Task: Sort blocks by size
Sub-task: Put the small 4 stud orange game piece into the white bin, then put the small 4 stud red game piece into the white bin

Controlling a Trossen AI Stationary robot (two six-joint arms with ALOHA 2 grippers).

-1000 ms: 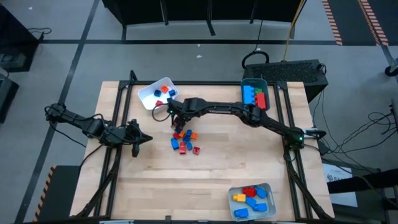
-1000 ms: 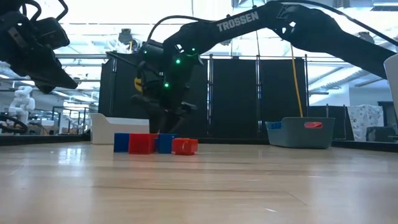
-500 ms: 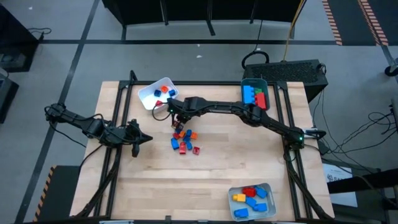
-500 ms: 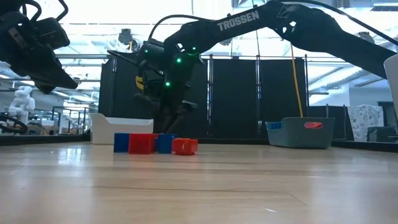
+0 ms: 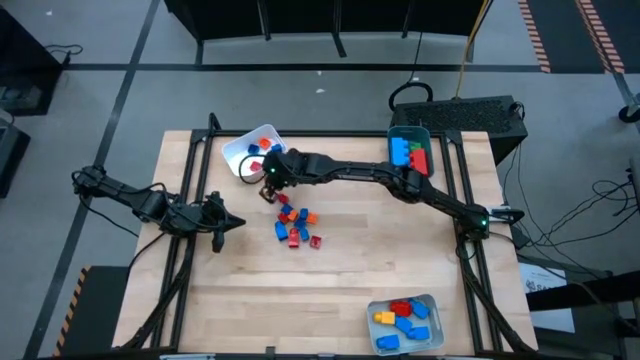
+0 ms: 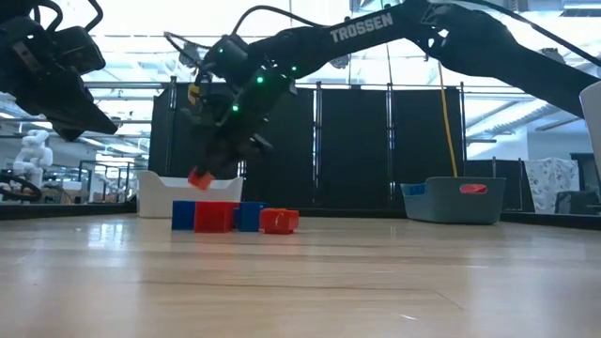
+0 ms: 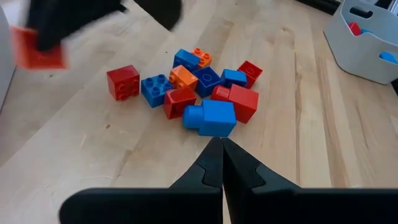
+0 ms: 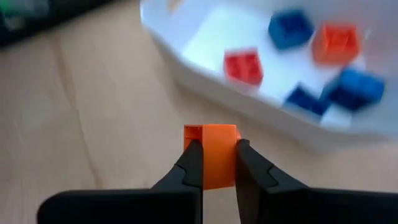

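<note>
Orange block [image 8: 211, 154] pinched tight between the right hand's [image 8: 214, 163] two dark fingers, lifted clear of the worktop [image 5: 400, 260] and hanging just short of the white tray [image 5: 243, 148] near the far left corner. The low view shows it as a small orange-red cube [image 6: 199, 176] under that hand [image 6: 218, 160], above the row of bricks on the wood. Inside the tray lie small blue, red and orange bricks [image 8: 244, 66]. A loose cluster of red, blue and orange bricks [image 5: 297, 225] sits near the worktop's middle, a little toward the left. A teal tray [image 5: 410, 150] at the far right edge holds larger pieces, and a grey tray [image 5: 405, 322] at the near right corner holds more. The left hand [image 5: 222, 223] waits over the left edge, fingers pressed together on nothing [image 7: 221, 165], facing the cluster.
</note>
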